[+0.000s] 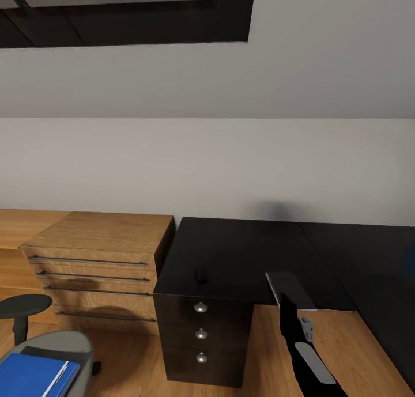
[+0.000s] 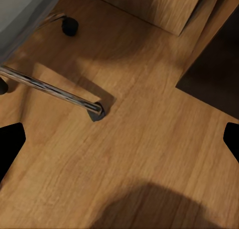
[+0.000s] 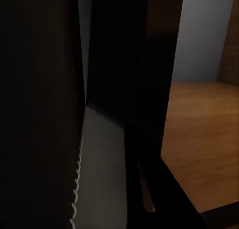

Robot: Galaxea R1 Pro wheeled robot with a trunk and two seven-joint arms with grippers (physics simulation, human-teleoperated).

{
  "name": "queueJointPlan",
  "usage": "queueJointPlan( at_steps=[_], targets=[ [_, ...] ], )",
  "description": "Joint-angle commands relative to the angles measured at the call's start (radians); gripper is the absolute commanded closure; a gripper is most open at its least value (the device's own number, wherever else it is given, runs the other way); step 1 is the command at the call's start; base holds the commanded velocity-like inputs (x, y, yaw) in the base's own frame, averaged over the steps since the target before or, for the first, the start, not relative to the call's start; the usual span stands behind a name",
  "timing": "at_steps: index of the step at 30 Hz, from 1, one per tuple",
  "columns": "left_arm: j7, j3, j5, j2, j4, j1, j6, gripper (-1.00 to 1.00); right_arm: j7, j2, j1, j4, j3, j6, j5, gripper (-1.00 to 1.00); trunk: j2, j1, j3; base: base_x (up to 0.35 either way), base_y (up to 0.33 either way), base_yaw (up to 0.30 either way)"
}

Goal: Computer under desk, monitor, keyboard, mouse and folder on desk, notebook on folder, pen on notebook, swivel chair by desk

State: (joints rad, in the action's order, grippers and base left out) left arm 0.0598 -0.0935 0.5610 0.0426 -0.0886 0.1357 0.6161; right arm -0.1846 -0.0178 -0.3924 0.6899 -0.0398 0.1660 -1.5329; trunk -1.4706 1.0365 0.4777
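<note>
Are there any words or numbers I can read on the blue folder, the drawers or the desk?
None: no words, numbers or signs can be read anywhere in these pictures.
The blue folder on the chair: plain cover, no label.
The black drawers: only round silver knobs.
The wooden chest of drawers: only long handles.
The desk and the small black mouse: no lettering visible.

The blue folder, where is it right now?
In the head view the folder lies on the swivel chair's grey seat at bottom left, in front of the wooden chest of drawers.
</note>
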Motion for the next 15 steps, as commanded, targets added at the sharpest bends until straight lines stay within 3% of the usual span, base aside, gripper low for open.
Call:
queueJointPlan(
  at_steps=[1, 15],
  targets=[
    [0.005, -0.008, 0.011, 0.000, 0.001, 0.001, 0.004, -1.00, -0.004, -0.001, 0.000, -0.006, -0.002, -0.001, -0.021, 1.00, 0.000, 0.000, 0.001, 0.000, 0.000, 0.000],
    [0.005, -0.008, 0.011, 0.000, 0.001, 0.001, 0.005, -1.00, -0.003, -0.001, 0.000, -0.006, -0.002, -0.002, -0.022, 1.00, 0.000, 0.000, 0.001, 0.000, 0.000, 0.000]
  ],
)
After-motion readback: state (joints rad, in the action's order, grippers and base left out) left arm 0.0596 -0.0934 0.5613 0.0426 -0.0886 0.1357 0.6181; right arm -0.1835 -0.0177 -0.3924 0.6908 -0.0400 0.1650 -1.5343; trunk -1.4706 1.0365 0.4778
